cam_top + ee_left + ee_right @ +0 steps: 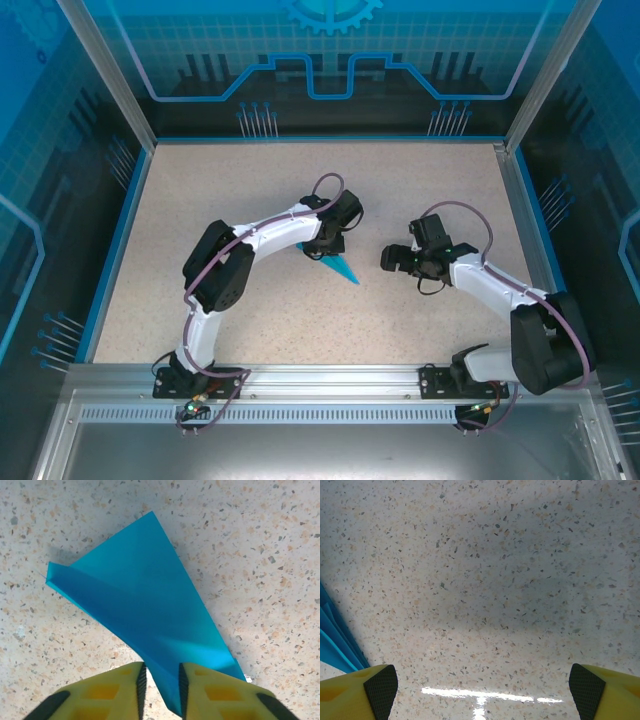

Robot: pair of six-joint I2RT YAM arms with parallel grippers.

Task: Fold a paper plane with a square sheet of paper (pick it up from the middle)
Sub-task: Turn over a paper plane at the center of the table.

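Folding looks complete as the left tool (162, 680) straddles the blue paper plane (150, 605) on the speckled worktop (260, 555), jaws nearly together, a firm pinch not yet certain, while the right tool (482, 685) hangs wide apart nearby; next, a gentle lift.

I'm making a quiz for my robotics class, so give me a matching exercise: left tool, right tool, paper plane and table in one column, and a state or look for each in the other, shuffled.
1 left tool
2 right tool
3 paper plane
4 table

A speckled beige
B jaws wide apart, nothing between
C jaws straddling blue paper
D folded cyan wedge

Pairs: 1-C, 2-B, 3-D, 4-A
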